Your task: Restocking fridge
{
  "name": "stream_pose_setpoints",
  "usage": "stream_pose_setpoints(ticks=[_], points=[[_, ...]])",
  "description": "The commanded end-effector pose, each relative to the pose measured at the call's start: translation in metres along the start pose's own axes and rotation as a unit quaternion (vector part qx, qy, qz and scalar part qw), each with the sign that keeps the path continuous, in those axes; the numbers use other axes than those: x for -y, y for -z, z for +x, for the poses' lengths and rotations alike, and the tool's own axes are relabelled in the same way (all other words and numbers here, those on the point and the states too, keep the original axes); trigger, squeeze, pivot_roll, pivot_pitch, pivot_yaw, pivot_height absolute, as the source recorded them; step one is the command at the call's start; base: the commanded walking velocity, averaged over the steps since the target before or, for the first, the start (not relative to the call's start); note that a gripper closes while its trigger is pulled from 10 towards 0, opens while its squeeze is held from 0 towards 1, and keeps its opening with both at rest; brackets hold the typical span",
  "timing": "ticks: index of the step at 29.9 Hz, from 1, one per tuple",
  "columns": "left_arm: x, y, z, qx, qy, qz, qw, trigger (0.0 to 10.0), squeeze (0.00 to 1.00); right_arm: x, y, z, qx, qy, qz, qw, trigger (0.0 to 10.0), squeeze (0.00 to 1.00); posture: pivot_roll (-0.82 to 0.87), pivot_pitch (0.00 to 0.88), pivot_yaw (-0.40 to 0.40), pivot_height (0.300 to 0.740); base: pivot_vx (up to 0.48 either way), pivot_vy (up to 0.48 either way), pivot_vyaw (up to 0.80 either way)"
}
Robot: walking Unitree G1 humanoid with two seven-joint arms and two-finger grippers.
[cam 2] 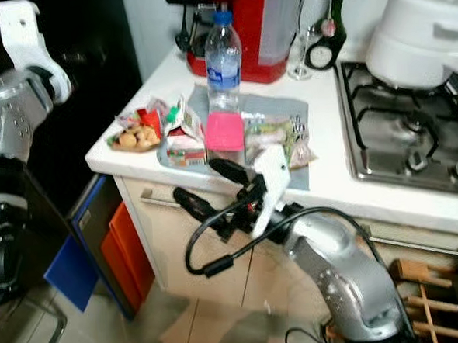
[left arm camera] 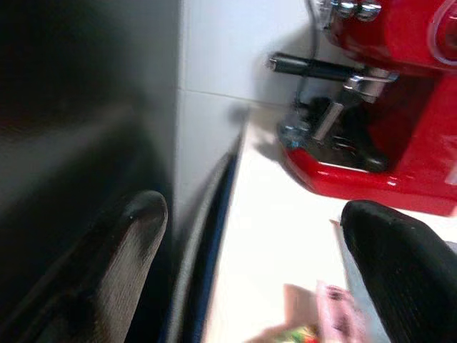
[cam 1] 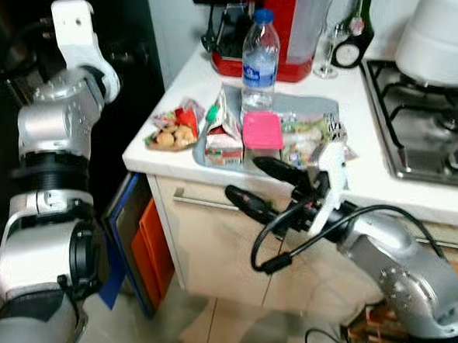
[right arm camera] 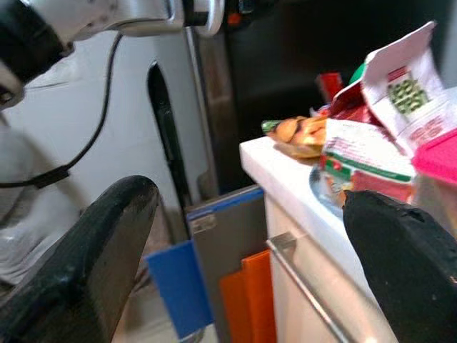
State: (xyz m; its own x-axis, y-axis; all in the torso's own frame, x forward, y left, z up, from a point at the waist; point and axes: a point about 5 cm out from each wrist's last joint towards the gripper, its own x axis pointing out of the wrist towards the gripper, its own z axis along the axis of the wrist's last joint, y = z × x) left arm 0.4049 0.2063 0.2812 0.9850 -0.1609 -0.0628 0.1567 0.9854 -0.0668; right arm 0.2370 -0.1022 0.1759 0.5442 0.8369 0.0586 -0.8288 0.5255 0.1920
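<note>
Right gripper (cam 1: 261,181) wide open, empty, at counter edge just below tray (cam 1: 200,151) of food packs with pink-lidded tub (cam 1: 261,131), left gripper (left arm camera: 250,243) open, empty, its wrist view adds red coffee machine (left arm camera: 378,93) base.

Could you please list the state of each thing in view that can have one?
water bottle: upright, blue cap on
pink-lidded container: lid on
snack bag: lying on the counter
drawer: shut
left gripper: fingers open, holding nothing
right gripper: fingers open, holding nothing, at the counter edge
</note>
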Motion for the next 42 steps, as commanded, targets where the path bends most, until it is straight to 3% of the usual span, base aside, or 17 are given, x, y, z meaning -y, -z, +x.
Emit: stream_pose_setpoints(ticks=[1, 2, 7, 8, 13, 23, 31, 34, 38, 39, 40, 42], points=[[0.006, -0.001, 0.002, -0.025, 0.042, 0.000, 0.999, 10.0, 0.00, -0.008, -0.012, -0.003, 0.009, -0.032, 0.006, 0.999, 10.0, 0.00, -0.13, 0.000, 0.033, 0.740, 0.000, 0.000, 0.00], [0.009, 0.004, 0.002, -0.044, 0.066, -0.013, 0.997, 10.0, 0.00, -0.010, -0.013, -0.003, 0.008, -0.043, 0.015, 0.999, 10.0, 0.00, -0.13, 0.000, 0.034, 0.740, 0.000, 0.000, 0.00], [0.011, 0.014, 0.000, -0.072, 0.089, -0.021, 0.993, 10.0, 0.00, -0.009, -0.012, -0.001, -0.001, -0.053, 0.023, 0.998, 10.0, 0.00, -0.12, 0.000, 0.031, 0.740, 0.000, 0.000, 0.00], [0.011, 0.028, -0.004, -0.104, 0.102, -0.026, 0.989, 10.0, 0.00, -0.009, -0.010, 0.000, -0.010, -0.064, 0.032, 0.997, 10.0, 0.00, -0.11, 0.000, 0.026, 0.740, 0.000, 0.000, 0.00], [0.017, 0.049, -0.022, -0.158, 0.144, -0.056, 0.975, 10.0, 0.00, -0.010, -0.009, -0.001, -0.021, -0.084, 0.048, 0.995, 10.0, 0.00, -0.09, 0.000, 0.014, 0.740, 0.000, 0.000, 0.00], [0.032, 0.065, -0.034, -0.183, 0.161, -0.067, 0.967, 10.0, 0.00, -0.016, -0.009, 0.007, -0.025, -0.124, 0.065, 0.990, 10.0, 0.00, -0.06, 0.000, -0.001, 0.740, 0.000, 0.000, 0.00], [0.032, 0.070, -0.023, -0.172, 0.141, -0.040, 0.974, 10.0, 0.00, -0.015, -0.010, 0.008, -0.030, -0.134, 0.062, 0.988, 10.0, 0.00, -0.07, 0.000, -0.002, 0.740, 0.000, 0.000, 0.00], [0.024, 0.085, -0.019, -0.182, 0.107, -0.001, 0.977, 10.0, 0.00, -0.015, -0.008, 0.007, -0.033, -0.130, 0.065, 0.989, 10.0, 0.00, -0.09, 0.000, 0.000, 0.740, 0.000, 0.000, 0.00], [0.024, 0.081, -0.021, -0.154, 0.088, 0.067, 0.982, 10.0, 0.00, -0.014, -0.008, 0.003, -0.031, -0.123, 0.069, 0.990, 10.0, 0.00, -0.11, 0.000, 0.008, 0.740, 0.000, 0.000, 0.00], [0.024, 0.081, -0.021, -0.154, 0.088, 0.067, 0.982, 10.0, 0.00, -0.014, -0.008, 0.003, -0.031, -0.123, 0.069, 0.990, 10.0, 0.00, -0.11, 0.000, 0.008, 0.740, 0.000, 0.000, 0.00], [0.026, 0.070, -0.025, -0.123, 0.097, 0.075, 0.985, 10.0, 1.00, -0.010, -0.007, 0.001, -0.033, -0.113, 0.071, 0.990, 10.0, 0.00, -0.11, 0.000, 0.008, 0.740, 0.000, 0.000, 0.00], [0.027, 0.061, -0.027, -0.094, 0.101, 0.084, 0.987, 10.0, 1.00, -0.008, -0.006, 0.000, -0.034, -0.105, 0.071, 0.991, 10.0, 0.00, -0.11, 0.000, 0.004, 0.740, 0.000, 0.000, 0.00]])
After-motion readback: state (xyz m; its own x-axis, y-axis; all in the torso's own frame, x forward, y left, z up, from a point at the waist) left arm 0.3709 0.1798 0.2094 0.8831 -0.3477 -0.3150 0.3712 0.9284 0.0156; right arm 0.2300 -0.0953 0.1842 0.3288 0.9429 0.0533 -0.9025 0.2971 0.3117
